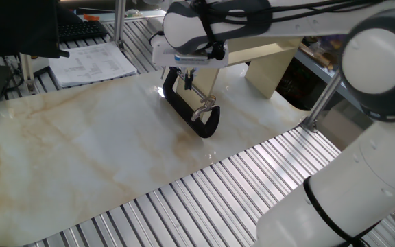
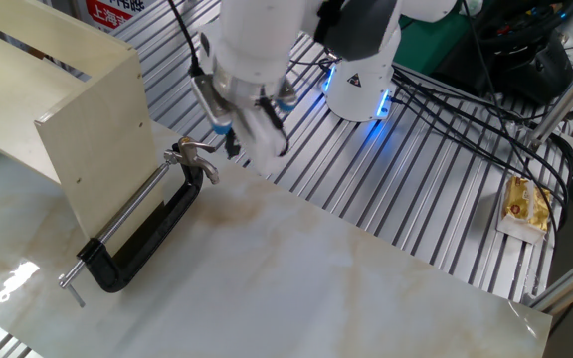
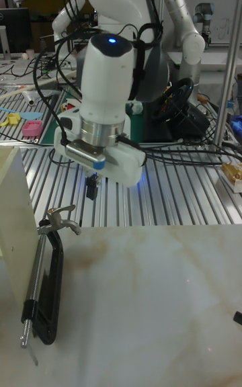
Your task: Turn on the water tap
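The water tap [image 2: 152, 237] is a small silver faucet at one end of a glossy black U-shaped clamp lying on the marble slab, spanned by a thin silver rod [image 2: 132, 214]. Its chrome lever [image 2: 192, 151] is at the clamp's end nearest my arm. The tap also shows in one fixed view [image 1: 184, 108] and the tall fixed view [image 3: 51, 286], where its lever [image 3: 59, 219] points up. My gripper [image 2: 229, 147] hangs just right of the lever, slightly above it and not touching. Its fingers look shut with nothing between them, as the tall fixed view also shows [image 3: 93, 189].
A large beige blocky arch [image 2: 78, 109] stands right beside the clamp's rod. The marble slab [image 1: 81, 151] lies on a slatted aluminium table. Papers [image 1: 91, 62] and a keyboard [image 1: 81, 31] sit at the far side. Cables and a snack packet [image 2: 525, 204] lie near the arm's base.
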### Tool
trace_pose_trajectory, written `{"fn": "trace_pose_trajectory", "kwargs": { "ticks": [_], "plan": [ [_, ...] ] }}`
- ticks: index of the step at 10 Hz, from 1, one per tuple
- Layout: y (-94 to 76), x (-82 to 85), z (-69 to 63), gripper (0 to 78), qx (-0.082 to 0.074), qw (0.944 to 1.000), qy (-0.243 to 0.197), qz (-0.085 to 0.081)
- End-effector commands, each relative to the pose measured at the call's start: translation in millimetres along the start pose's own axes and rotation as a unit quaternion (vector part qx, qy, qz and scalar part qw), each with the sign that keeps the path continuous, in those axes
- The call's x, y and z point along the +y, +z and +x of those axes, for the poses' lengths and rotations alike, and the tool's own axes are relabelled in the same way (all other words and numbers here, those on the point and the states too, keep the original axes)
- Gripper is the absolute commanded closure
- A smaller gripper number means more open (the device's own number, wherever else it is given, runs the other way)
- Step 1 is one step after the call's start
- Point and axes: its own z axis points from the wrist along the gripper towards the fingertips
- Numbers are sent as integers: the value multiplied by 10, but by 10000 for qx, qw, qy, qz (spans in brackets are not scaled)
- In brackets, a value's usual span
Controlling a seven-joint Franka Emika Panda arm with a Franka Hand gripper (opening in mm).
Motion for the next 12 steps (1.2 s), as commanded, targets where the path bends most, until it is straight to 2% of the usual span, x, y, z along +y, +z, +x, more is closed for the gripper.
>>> {"fn": "trace_pose_trajectory", "kwargs": {
  "ticks": [1, 4, 6, 8, 12],
  "plan": [
    [143, -68, -152, 776, 5, 10000, 64, -49],
    [275, -4, -175, 776, -126, 9996, 135, 202],
    [331, 3, -181, 776, -117, 9997, 125, 189],
    [368, -36, -193, 776, 27, 9994, 97, 343],
    [447, -141, -242, 776, 14, 9994, -56, 346]
  ]
}}
